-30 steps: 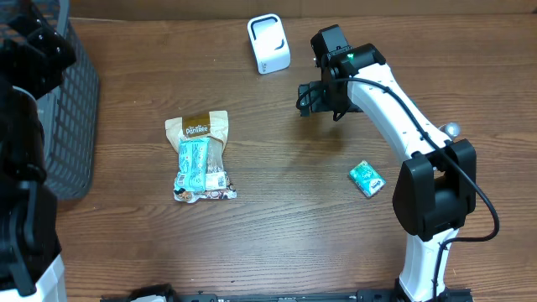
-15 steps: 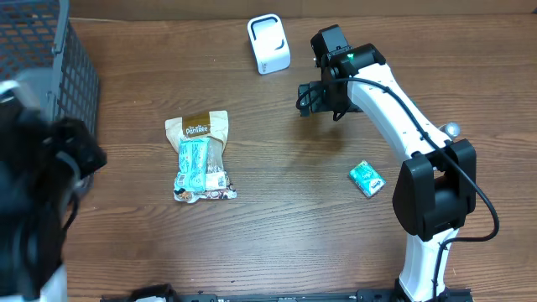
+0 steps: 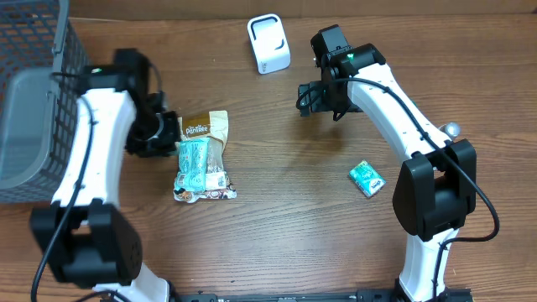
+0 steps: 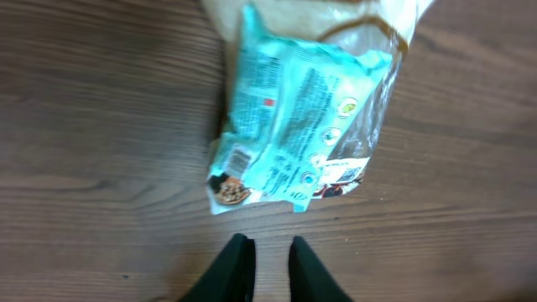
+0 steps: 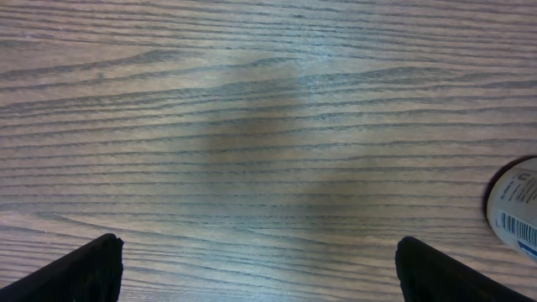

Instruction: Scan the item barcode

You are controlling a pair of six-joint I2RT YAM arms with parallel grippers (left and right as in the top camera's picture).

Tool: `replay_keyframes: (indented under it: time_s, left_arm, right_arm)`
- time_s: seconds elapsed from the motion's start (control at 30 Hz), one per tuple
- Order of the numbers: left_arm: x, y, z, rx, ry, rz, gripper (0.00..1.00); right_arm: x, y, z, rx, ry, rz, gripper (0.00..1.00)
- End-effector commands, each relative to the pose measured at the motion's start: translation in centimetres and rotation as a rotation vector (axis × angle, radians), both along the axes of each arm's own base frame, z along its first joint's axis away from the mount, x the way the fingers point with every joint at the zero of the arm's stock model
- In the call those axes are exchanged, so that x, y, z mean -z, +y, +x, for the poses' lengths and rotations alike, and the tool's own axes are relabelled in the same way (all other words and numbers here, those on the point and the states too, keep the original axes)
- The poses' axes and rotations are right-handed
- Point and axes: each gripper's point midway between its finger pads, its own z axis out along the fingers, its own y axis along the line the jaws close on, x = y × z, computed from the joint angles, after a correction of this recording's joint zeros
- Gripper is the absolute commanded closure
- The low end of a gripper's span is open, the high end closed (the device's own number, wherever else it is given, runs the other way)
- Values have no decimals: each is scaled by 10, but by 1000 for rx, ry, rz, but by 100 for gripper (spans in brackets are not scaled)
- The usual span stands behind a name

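Observation:
The item is a tan-topped snack bag [image 3: 201,159] with a turquoise pack on top, lying flat on the wooden table left of centre. The left wrist view has the bag [image 4: 294,117] just ahead of the fingers, with a small barcode patch [image 4: 241,157] near its lower left corner. My left gripper [image 3: 161,134] is by the bag's left edge. Its fingertips [image 4: 268,243] are nearly together, a thin strip of wood between them and nothing held. My right gripper [image 3: 315,99] hovers over bare table at upper centre, its fingers [image 5: 260,247] spread wide and empty. A white scanner [image 3: 268,44] stands at the back.
A dark wire basket [image 3: 50,101] fills the far left. A small green packet [image 3: 367,178] lies at the right beside the right arm's base. A white round labelled object [image 5: 516,210] shows at the right wrist view's edge.
The left arm swung in from the left edge, still moving beside the snack bag, and its jaws closed from wide to nearly together. The right arm and the bag stayed still.

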Motion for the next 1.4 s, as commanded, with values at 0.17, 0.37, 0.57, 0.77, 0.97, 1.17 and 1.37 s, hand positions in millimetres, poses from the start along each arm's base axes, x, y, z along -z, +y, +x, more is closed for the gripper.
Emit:
replay_keyframes:
  time_s: [0.17, 0.37, 0.57, 0.77, 0.97, 1.17, 1.37]
  left_arm:
    - [44, -34, 12, 168, 52, 168, 73]
    - [52, -40, 30, 155, -11, 203, 66]
    - [59, -43, 32, 160, -5, 201, 64]
    - [60, -44, 30, 165, -1, 202, 55]
    - [81, -51, 15, 196, 35, 208, 35]
    - [98, -51, 8, 204, 40, 210, 44]
    - [98, -52, 10, 192, 33, 208, 64]
  right_arm:
    - [-10, 0, 4, 6, -27, 9, 0]
    - [-10, 0, 4, 6, -26, 9, 0]
    - [-10, 0, 4, 6, -27, 9, 0]
    - [-10, 0, 4, 6, -27, 9, 0]
    - [-10, 0, 4, 6, -27, 9, 0]
    - [-10, 0, 4, 6, -27, 9, 0]
    - [-10, 0, 4, 6, -27, 9, 0]
